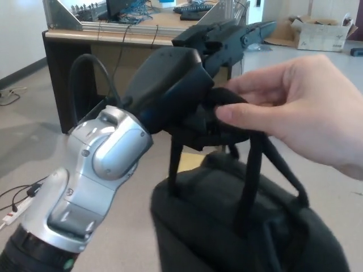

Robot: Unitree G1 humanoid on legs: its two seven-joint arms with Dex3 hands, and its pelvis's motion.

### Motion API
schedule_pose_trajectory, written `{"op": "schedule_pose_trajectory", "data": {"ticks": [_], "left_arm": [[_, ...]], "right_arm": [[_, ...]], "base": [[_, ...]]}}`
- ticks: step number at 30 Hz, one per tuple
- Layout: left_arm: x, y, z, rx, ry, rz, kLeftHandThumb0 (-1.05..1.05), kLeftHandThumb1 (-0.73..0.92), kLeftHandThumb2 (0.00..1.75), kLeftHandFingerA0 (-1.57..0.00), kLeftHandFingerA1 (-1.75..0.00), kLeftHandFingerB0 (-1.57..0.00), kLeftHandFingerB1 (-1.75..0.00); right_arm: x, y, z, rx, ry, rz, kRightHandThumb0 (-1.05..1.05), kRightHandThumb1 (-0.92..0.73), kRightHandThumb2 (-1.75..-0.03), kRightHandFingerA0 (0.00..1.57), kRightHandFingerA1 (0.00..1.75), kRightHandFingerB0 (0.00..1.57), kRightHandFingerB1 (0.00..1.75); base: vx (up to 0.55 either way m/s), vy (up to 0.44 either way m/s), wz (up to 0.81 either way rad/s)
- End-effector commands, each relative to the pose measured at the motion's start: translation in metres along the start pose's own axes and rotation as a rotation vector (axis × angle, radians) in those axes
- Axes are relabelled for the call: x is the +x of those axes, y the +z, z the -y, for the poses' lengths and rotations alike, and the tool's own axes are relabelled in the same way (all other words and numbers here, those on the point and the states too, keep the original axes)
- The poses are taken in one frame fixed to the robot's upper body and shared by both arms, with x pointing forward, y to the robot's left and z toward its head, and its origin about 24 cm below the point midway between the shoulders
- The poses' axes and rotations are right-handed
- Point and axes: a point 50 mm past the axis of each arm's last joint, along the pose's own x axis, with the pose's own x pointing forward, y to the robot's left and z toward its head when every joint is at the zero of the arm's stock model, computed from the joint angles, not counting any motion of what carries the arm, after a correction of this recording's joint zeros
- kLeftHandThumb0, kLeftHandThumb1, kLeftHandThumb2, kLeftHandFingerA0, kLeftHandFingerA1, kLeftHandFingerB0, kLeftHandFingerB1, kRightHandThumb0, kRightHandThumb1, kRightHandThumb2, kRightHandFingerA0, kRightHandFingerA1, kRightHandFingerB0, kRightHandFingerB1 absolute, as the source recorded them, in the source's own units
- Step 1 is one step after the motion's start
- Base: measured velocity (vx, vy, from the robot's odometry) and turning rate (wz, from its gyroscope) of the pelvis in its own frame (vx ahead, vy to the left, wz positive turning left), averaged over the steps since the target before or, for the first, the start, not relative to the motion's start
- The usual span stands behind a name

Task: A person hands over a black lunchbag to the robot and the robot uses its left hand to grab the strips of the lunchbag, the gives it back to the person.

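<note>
While the person's hand (295, 116) pinches the gathered straps (232, 116) from the 3 o'clock side, the left hand (210, 68) meets those straps from 10 o'clock, its upper fingers (249, 31) stretched out straight above them and its thumb beneath. That hand has not closed on the straps. The black lunchbag (238, 226) hangs below at 6 o'clock, straps taut. A wooden desk (85, 39) stands behind at 11 o'clock, with a cardboard box (323, 31) at 1 o'clock.
</note>
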Motion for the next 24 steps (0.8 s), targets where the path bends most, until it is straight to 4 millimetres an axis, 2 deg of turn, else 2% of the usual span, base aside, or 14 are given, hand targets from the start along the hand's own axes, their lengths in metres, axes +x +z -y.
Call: {"op": "schedule_pose_trajectory", "data": {"ticks": [1, 2, 3, 6, 7, 8, 10, 11, 12, 13, 14, 15, 19, 24], "left_arm": [[0.005, 0.0, 0.006, 0.042, 0.009, -0.013, -0.77, 0.63, 0.6, 0.0, -0.25, -0.01, -0.24], [0.011, 0.001, 0.009, 0.042, 0.008, -0.016, -0.77, 0.63, 0.59, -0.02, -0.25, -0.02, -0.24], [0.016, 0.003, 0.012, 0.038, 0.006, -0.019, -0.74, 0.48, 0.89, -0.02, -0.21, -0.05, -0.2], [0.025, 0.007, 0.018, 0.033, 0.031, -0.01, -0.79, 0.51, 0.84, -0.09, -0.28, -0.12, -0.23], [0.029, 0.009, 0.023, 0.027, 0.056, -0.002, -0.73, 0.55, 0.59, -0.14, -0.29, -0.12, -0.26], [0.032, 0.011, 0.026, 0.018, 0.109, 0.01, -0.63, 0.45, 0.78, -0.54, -0.6, -0.4, -0.47], [0.035, 0.014, 0.032, 0.004, 0.187, 0.028, -0.63, 0.45, 0.78, -0.54, -0.6, -0.4, -0.47], [0.037, 0.016, 0.038, -0.045, 0.326, 0.055, -0.3, 0.52, 0.58, -0.74, -1.48, -0.71, -1.32], [0.037, 0.017, 0.039, -0.047, 0.36, 0.058, -0.22, 0.57, 0.55, -0.78, -1.7, -0.71, -1.62], [0.037, 0.017, 0.041, -0.041, 0.39, 0.058, -0.22, 0.57, 0.55, -0.78, -1.7, -0.71, -1.62], [0.036, 0.017, 0.041, -0.048, 0.416, 0.059, -0.13, 0.59, 0.54, -0.81, -1.75, -0.7, -1.72], [0.034, 0.016, 0.041, -0.04, 0.455, 0.064, -0.15, 0.63, 0.56, -0.82, -1.75, -0.62, -1.75], [0.028, 0.012, 0.04, -0.024, 0.534, 0.061, -0.15, 0.6, 0.55, -0.83, -1.75, -0.64, -1.73], [0.02, 0.003, 0.036, -0.027, 0.544, 0.056, -0.11, 0.62, 0.54, -0.76, -1.75, -0.52, -1.75]], "right_arm": [[-0.004, -0.004, 0.004, -0.002, -0.007, -0.002, -0.7, -0.7, -0.62, 0.48, 0.44, 0.4, 0.38], [-0.004, -0.004, 0.004, -0.01, -0.003, -0.003, -0.69, -0.71, -0.63, 0.48, 0.44, 0.39, 0.38], [-0.004, -0.004, 0.003, -0.008, -0.001, -0.002, -0.69, -0.71, -0.62, 0.47, 0.44, 0.39, 0.38], [-0.004, -0.004, 0.002, -0.007, -0.001, -0.004, -0.69, -0.71, -0.62, 0.47, 0.43, 0.39, 0.38], [-0.005, -0.005, 0.001, -0.016, 0.002, -0.004, -0.69, -0.71, -0.63, 0.48, 0.43, 0.39, 0.38], [-0.005, -0.004, 0.0, -0.016, 0.004, -0.002, -0.67, -0.71, -0.62, 0.47, 0.43, 0.4, 0.38], [-0.006, -0.005, -0.001, -0.015, 0.008, -0.001, -0.67, -0.71, -0.62, 0.47, 0.43, 0.4, 0.38], [-0.006, -0.005, 0.0, -0.012, 0.016, -0.005, -0.67, -0.71, -0.63, 0.47, 0.43, 0.4, 0.37], [-0.006, -0.005, 0.0, -0.013, 0.018, -0.005, -0.67, -0.71, -0.63, 0.47, 0.43, 0.4, 0.38], [-0.006, -0.005, 0.0, -0.016, 0.019, -0.003, -0.67, -0.71, -0.63, 0.47, 0.43, 0.4, 0.38], [-0.005, -0.004, 0.001, -0.01, 0.022, 0.0, -0.66, -0.7, -0.62, 0.46, 0.43, 0.4, 0.38], [-0.005, -0.003, 0.001, -0.011, 0.024, 0.002, -0.66, -0.7, -0.62, 0.48, 0.43, 0.41, 0.38], [-0.003, -0.002, 0.003, -0.034, 0.037, 0.005, -0.67, -0.71, -0.63, 0.48, 0.43, 0.4, 0.38], [-0.004, -0.004, 0.002, -0.046, 0.053, -0.004, -0.69, -0.72, -0.63, 0.48, 0.43, 0.41, 0.38]], "base": [[0.0, 0.0, 0.0], [0.0, 0.0, 0.0], [0.0, 0.0, 0.0], [0.0, 0.0, 0.0], [0.0, 0.0, 0.0], [0.0, 0.0, 0.0], [0.0, 0.0, 0.0], [0.0, 0.0, 0.0], [0.0, 0.0, 0.0], [0.0, 0.0, 0.0], [0.0, 0.0, 0.0], [0.0, 0.0, 0.0], [0.0, 0.0, 0.0], [0.0, 0.0, 0.0]]}}
